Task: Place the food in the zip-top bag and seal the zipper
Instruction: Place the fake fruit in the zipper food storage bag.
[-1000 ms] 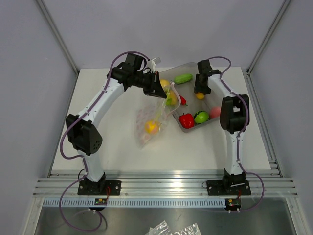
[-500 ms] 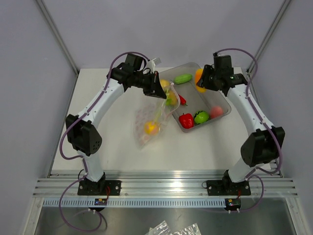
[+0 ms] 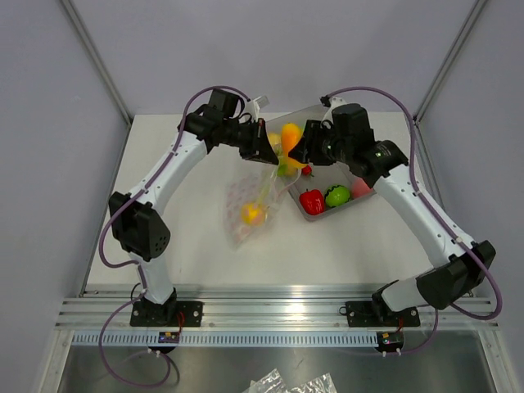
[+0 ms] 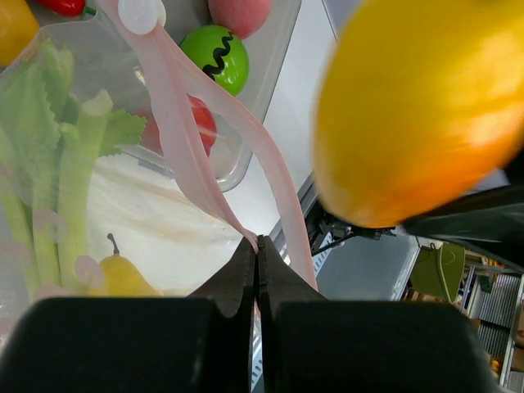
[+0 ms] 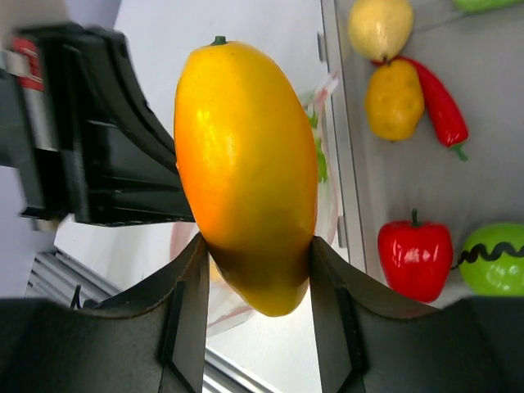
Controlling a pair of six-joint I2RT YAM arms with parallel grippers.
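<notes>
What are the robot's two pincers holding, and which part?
The right pincer grips the yellow-orange mango at the end away from its stem. The left pincer pinches the zip-top bag by its pink zipper strip.

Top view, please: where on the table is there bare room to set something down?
The table is bare along the near edge, in front of the zip-top bag and tray. It is crowded at the far middle, where left gripper, right gripper and mango meet.

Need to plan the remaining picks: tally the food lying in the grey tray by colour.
Yellow: 2, a lemon and a darker lump
Red: 2, a chilli and a pepper
Green: 2, a squiggled fruit and a sliver at the frame's edge
Pink: 1, a peach
Total: 7
</notes>
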